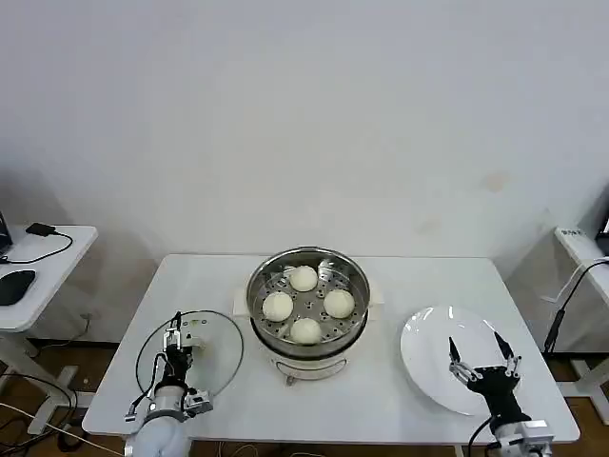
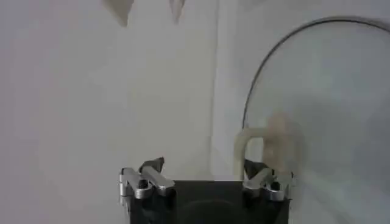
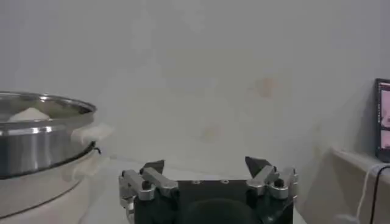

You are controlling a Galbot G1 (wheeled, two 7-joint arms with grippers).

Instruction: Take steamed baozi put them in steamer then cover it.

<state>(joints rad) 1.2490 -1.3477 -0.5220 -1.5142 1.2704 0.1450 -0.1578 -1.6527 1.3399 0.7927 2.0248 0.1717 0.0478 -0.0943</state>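
Note:
The steamer (image 1: pixel 307 307) stands at the middle of the white table, uncovered, with several cream-white steamed baozi (image 1: pixel 303 278) on its perforated tray. Its steel wall (image 3: pixel 36 137) and one bun's top (image 3: pixel 27 114) also appear in the right wrist view. The clear glass lid (image 1: pixel 205 367) lies flat on the table to the steamer's left. My left gripper (image 1: pixel 175 341) hovers low over the lid, open. In the left wrist view this gripper (image 2: pixel 204 169) has the lid's cream handle (image 2: pixel 271 137) just beyond one fingertip. My right gripper (image 1: pixel 483 357) is open and holds nothing, above the bare white plate (image 1: pixel 428 343).
The table's front edge (image 1: pixel 362 433) runs beneath both arms. A side table with a black mouse (image 1: pixel 14 286) and a cable stands at the far left. Another side table (image 1: pixel 580 248) with cables is at the far right. A plain wall lies behind.

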